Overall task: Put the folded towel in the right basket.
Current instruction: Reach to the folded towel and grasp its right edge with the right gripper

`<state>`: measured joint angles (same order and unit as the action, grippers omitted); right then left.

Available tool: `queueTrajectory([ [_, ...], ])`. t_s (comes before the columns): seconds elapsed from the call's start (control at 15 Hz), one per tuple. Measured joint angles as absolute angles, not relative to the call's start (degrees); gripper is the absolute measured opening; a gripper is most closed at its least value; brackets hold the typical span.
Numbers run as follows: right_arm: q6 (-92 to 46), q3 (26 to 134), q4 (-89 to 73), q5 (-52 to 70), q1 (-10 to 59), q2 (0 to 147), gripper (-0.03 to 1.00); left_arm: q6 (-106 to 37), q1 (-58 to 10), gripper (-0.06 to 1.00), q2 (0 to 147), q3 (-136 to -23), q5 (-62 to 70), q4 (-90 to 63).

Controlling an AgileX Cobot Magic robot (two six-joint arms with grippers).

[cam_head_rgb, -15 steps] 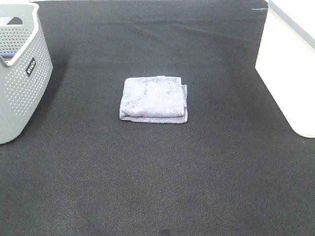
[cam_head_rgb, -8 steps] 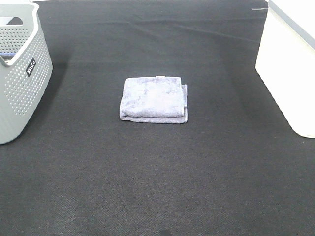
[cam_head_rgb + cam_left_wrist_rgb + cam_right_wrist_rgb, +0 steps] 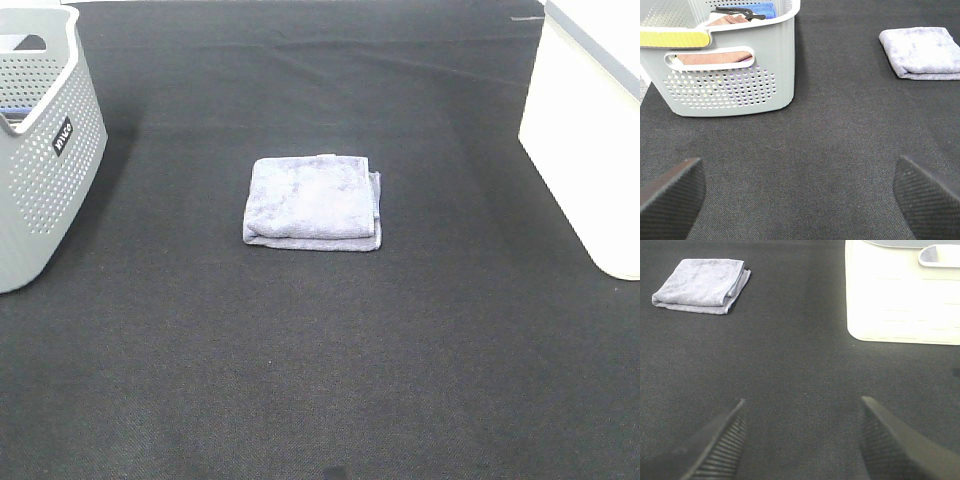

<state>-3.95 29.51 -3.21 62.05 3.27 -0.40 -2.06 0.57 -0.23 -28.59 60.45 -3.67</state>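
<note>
From the high camera, the folded towel lies flat on the black mat, about in the middle between the two baskets and well apart from both. The grey perforated basket stands at the left edge, and the right basket, white with smooth walls, stands at the right edge, partly out of the picture. No arm shows in this view. In the left wrist view, the left gripper hangs over bare mat with its two dark fingers spread wide and nothing between them. The grey basket is near it, with some brown cloth and a blue thing inside, and the towel lies farther off on the mat. In the right wrist view, the right gripper is also spread apart and holds nothing. Beyond it I see the towel on one side and the white basket on the other, not touching each other.
</note>
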Motion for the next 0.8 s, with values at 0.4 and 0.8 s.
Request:
queueTrajectory([
  [0.4,-3.95,29.51,-3.21,62.05,3.27,-0.4,0.61,-2.06,0.57,0.97,-0.23,-28.59,60.45,-3.67],
  [0.8,-3.95,29.51,-3.21,62.05,3.27,-0.4,0.61,-2.06,0.57,0.97,-0.23,-28.59,60.45,-3.67],
])
